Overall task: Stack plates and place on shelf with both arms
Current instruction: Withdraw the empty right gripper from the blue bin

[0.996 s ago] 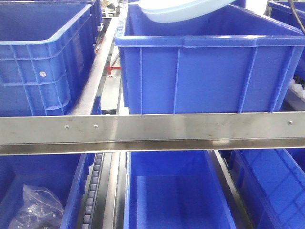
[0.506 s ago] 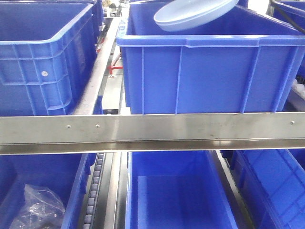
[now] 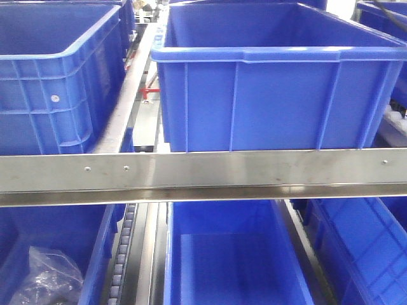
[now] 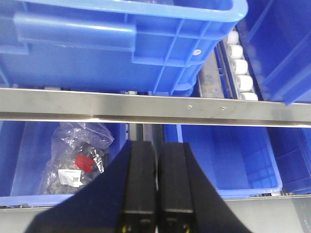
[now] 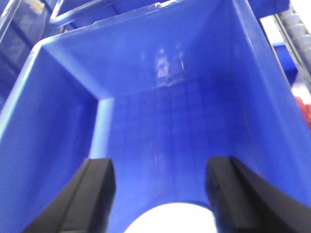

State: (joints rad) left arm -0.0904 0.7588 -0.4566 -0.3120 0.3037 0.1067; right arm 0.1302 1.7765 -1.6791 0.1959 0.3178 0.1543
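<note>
Blue crate [image 5: 160, 121] is sitting under the right gripper [image 5: 163, 194], jaws wide over a plate [image 5: 170, 219]; left gripper [image 4: 156, 194] jaws pinched together. I'd be drawing the right gripper back out slowly.

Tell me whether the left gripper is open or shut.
Shut: in the left wrist view, the left gripper has its two black fingers pressed together, nothing between.

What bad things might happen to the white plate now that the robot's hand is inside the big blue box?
The right gripper is open, with the pale round plate only a sliver at the picture's bottom edge, between its fingers. If it is not resting flat, it might drop onto the blue plastic bin's floor and crack. Those spread black fingers could also bump the bin walls when pulling out. The front camera cannot see the plate, so checking it is hard.
</note>
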